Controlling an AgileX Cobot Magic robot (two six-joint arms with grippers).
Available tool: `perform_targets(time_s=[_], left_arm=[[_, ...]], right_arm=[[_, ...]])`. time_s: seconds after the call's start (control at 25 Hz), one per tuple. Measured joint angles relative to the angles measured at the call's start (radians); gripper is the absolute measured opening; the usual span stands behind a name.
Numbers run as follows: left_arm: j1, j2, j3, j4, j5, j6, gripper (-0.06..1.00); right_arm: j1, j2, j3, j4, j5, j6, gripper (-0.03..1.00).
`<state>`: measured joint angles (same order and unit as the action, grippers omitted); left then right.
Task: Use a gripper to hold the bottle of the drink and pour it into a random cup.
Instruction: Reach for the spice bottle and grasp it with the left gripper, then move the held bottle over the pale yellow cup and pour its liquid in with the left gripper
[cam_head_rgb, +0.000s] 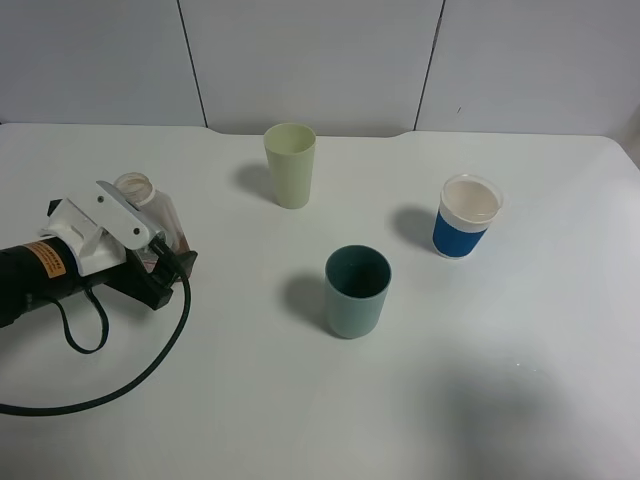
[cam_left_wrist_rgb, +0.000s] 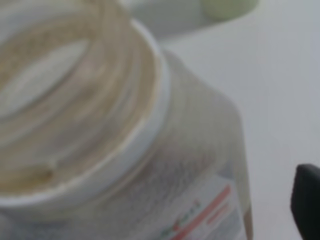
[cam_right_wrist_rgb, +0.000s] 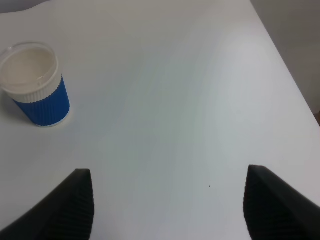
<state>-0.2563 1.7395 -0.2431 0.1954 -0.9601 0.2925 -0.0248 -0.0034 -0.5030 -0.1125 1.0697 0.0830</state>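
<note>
Black cable (cam_head_rgb: 150, 360) from the left arm (cam_head_rgb: 30, 270) loops over the front of the worktop (cam_head_rgb: 500, 380). Just behind it, the left fingers (cam_head_rgb: 105, 222) sit around the bottle (cam_head_rgb: 140, 192), which leans at a slant at the left side of the worktop with its wide neck uncapped. In the left wrist view the bottle fills most of the picture. The one finger that shows there stands clear of the bottle's wall, with bare worktop between them. I judge these fingers to be apart on either side of the bottle, not yet clamped on it. How much drink the bottle holds cannot be told.

The right fingers (cam_right_wrist_rgb: 75, 205) are spread wide over bare worktop and hold nothing.

Further back, the teal cup (cam_head_rgb: 357, 292) stands near the middle. The blue cup (cam_head_rgb: 466, 217) with the white rim is off to the right. The slim yellow-green cup (cam_head_rgb: 290, 165) stands farthest back, well apart from the bottle. All three are upright, and no liquid can be seen in them.

The task looks to be at its first step: the reach is made and the grip is not yet secured. Closing on the bottle, lifting it, carrying it across to a cup and tipping it to pour all remain.
</note>
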Motion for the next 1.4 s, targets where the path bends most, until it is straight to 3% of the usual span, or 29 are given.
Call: perform_targets(time_s=[0.52,0.88,1.4], left_arm=[[0.000,0.000,0.000,0.006,0.059,0.006,0.67],[0.000,0.000,0.000,0.008,0.070,0.003,0.42],[0.000,0.000,0.000,0.010,0.056,-0.036,0.39]], right_arm=[[0.000,0.000,0.000,0.000,0.000,0.000,0.63],[0.000,0.000,0.000,0.000,0.000,0.000,0.63],[0.000,0.000,0.000,0.000,0.000,0.000,0.63]])
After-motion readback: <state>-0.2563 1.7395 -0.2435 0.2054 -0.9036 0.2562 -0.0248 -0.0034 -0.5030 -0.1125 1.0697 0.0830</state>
